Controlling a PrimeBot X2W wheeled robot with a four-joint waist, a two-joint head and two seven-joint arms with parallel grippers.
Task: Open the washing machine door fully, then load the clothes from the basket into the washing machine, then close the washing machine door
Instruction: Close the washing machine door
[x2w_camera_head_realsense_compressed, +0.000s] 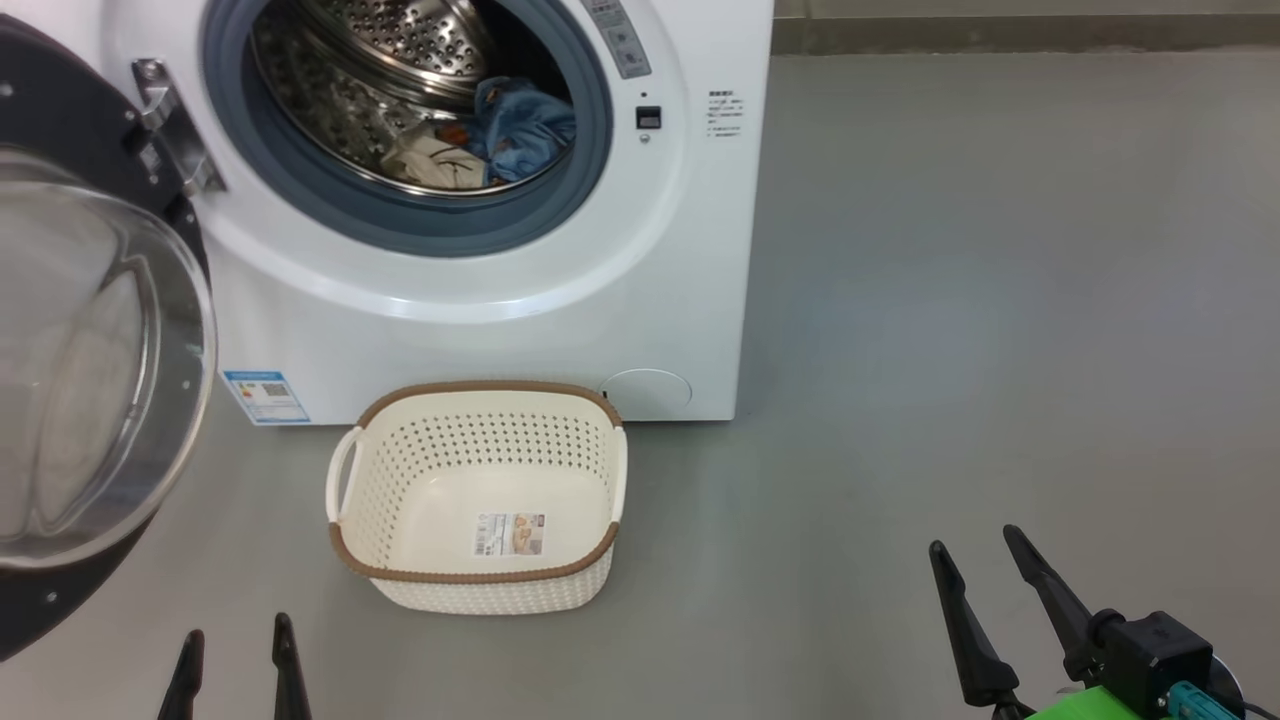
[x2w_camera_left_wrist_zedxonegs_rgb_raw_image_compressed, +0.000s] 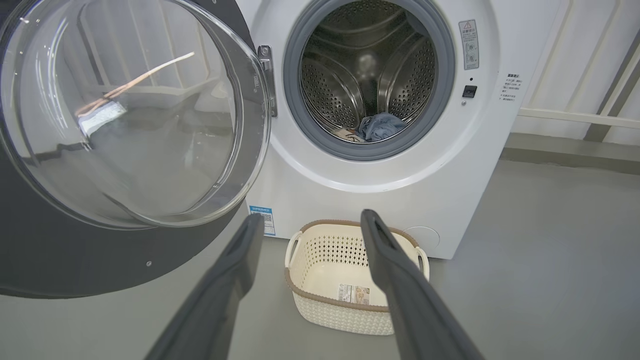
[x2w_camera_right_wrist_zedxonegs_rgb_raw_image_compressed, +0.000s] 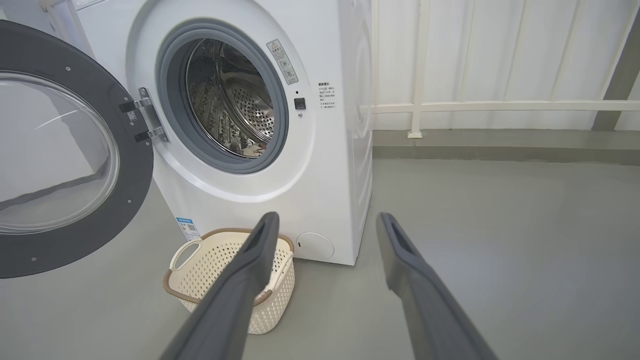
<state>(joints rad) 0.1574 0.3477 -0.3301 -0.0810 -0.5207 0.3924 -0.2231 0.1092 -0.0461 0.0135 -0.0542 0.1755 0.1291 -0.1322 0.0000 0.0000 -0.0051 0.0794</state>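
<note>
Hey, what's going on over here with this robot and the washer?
A two-armed robot is doing laundry. The washing machine door stands swung open on the robot's left, the clothes lie in the drum, and the basket on the floor in front of the washing machine is empty. The left hand and right hand are open and hold nothing. The door is not yet closed.

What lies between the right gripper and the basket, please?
Bare grey floor, nothing on it. The head view shows this stretch between the right gripper and the basket.
</note>
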